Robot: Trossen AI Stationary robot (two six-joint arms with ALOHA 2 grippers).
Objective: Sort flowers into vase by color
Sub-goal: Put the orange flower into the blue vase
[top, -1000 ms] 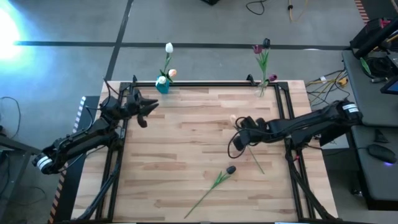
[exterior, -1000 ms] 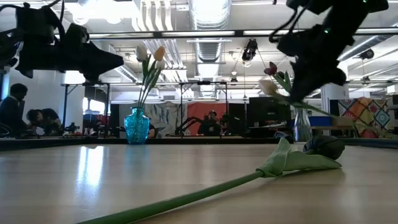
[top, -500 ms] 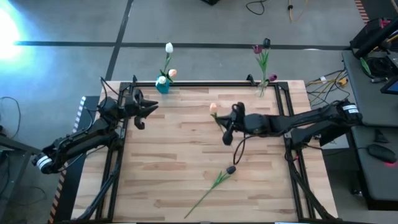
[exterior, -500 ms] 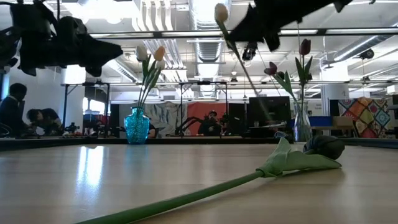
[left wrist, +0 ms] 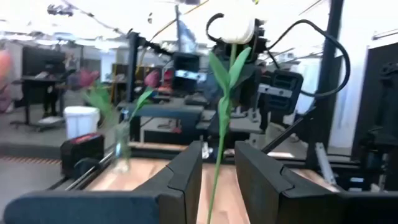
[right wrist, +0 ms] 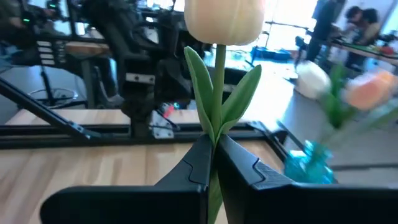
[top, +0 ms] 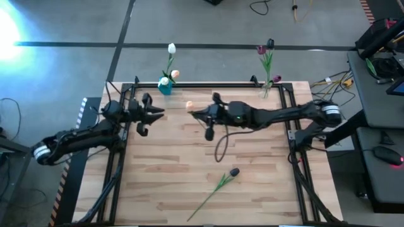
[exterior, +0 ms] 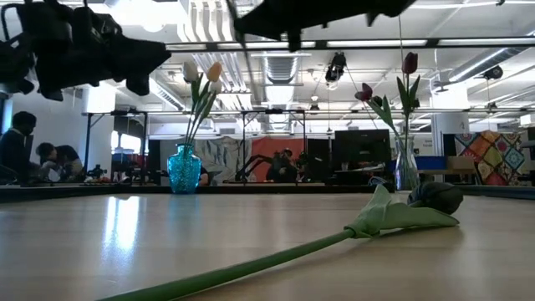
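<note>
Handover looks like the step in hand: right gripper [top: 191, 113], clenched on a peach tulip [right wrist: 224, 18], holds it upright just before the left gripper [left wrist: 217, 165], whose parted fingers [left wrist: 186, 171] flank the stem untouching. Left should clench low before right releases.

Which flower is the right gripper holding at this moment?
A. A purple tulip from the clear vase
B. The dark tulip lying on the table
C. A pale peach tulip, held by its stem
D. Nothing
C: the right gripper is shut on the stem of the pale peach tulip, raised above the table.
</note>
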